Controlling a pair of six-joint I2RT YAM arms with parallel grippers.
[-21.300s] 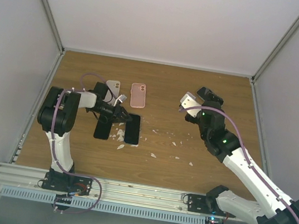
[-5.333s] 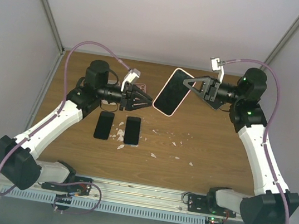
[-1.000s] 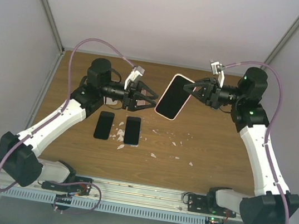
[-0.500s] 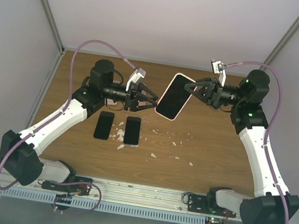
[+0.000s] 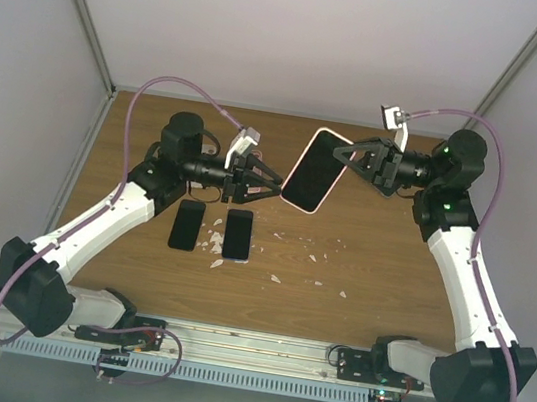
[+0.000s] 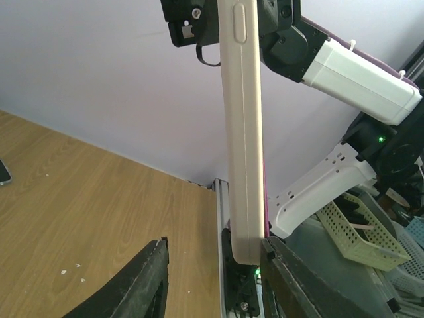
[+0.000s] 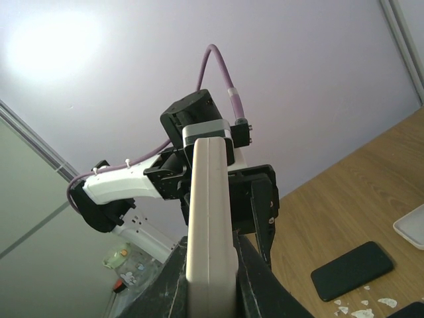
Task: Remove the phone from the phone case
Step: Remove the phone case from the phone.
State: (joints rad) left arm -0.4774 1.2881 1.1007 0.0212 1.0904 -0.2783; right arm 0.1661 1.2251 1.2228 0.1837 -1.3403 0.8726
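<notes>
The phone (image 5: pixel 311 173), dark screen showing, sits in a pale pink phone case (image 5: pixel 333 134) and is held up in the air over the table. My right gripper (image 5: pixel 352 159) is shut on the case's upper right side. In the right wrist view the case's edge (image 7: pixel 211 199) is pinched between the fingers (image 7: pixel 211 250). My left gripper (image 5: pixel 272 183) reaches the case's lower left end. In the left wrist view the case (image 6: pixel 242 132) stands on edge with its lower end between my open left gripper (image 6: pixel 215 245); it touches the right finger (image 6: pixel 291 285) and stands apart from the left finger (image 6: pixel 142 285).
Two bare black phones (image 5: pixel 186 224) (image 5: pixel 237 234) lie flat on the wooden table (image 5: pixel 378 278) under the left arm, with white scraps (image 5: pixel 212 243) between them and more scattered to the right. Both black phones show in the right wrist view.
The left gripper has moved right to the case's lower end and its jaws have widened a little. The right gripper keeps its hold, nearly still.
</notes>
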